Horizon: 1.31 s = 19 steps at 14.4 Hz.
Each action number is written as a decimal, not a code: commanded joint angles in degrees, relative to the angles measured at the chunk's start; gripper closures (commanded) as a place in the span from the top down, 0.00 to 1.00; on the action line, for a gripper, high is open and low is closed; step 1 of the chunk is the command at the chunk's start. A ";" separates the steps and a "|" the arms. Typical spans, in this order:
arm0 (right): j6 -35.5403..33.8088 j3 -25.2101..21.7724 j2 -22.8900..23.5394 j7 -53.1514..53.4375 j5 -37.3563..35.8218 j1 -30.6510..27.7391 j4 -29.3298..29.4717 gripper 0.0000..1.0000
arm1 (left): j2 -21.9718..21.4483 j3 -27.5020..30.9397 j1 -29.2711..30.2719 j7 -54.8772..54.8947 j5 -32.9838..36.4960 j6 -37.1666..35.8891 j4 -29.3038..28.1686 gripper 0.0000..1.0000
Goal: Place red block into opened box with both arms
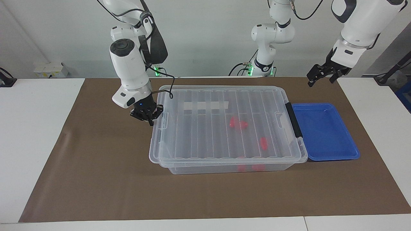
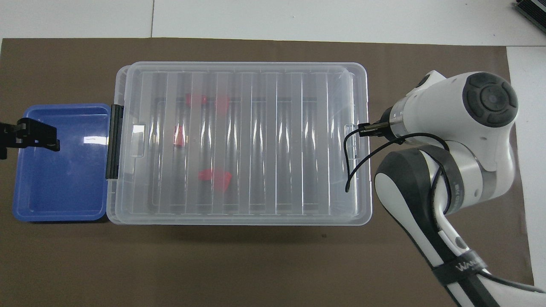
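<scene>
The box (image 1: pixel 224 169) is a clear bin on the brown mat, and its ribbed lid (image 1: pixel 218 128) now covers almost all of it. Several small red blocks (image 1: pixel 237 123) (image 2: pixel 213 177) lie inside under the lid; I cannot tell which is the red block of the task. My right gripper (image 1: pixel 150 120) is shut and low, its tips against the lid's end toward the right arm's end of the table. In the overhead view the wrist hides only part of it. My left gripper (image 1: pixel 319 80) (image 2: pixel 47 138) hangs open and empty high over the blue tray.
A shallow blue tray (image 1: pixel 324 131) (image 2: pixel 59 179) sits against the box's end with the black handle bar (image 1: pixel 293 120). The brown mat (image 1: pixel 96 179) lies bare around the box. The right arm's cable (image 2: pixel 354 162) loops over the lid's end.
</scene>
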 commanded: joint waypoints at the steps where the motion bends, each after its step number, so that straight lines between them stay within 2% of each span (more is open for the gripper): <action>1: -0.64 0.55 -1.35 0.93 1.42 0.86 -1.22 0.00 | -0.39 0.43 -0.28 0.36 0.72 -0.75 -0.36 1.00; 14: -1.95 0.03 -1.52 0.93 1.42 -0.28 -0.43 0.00 | -0.39 0.43 -0.28 0.27 0.72 -0.75 -0.36 1.00; 19: -5.72 -0.15 -3.45 1.01 1.33 -5.27 -0.43 0.00 | -0.48 0.43 -0.28 0.27 0.72 -0.75 -0.36 1.00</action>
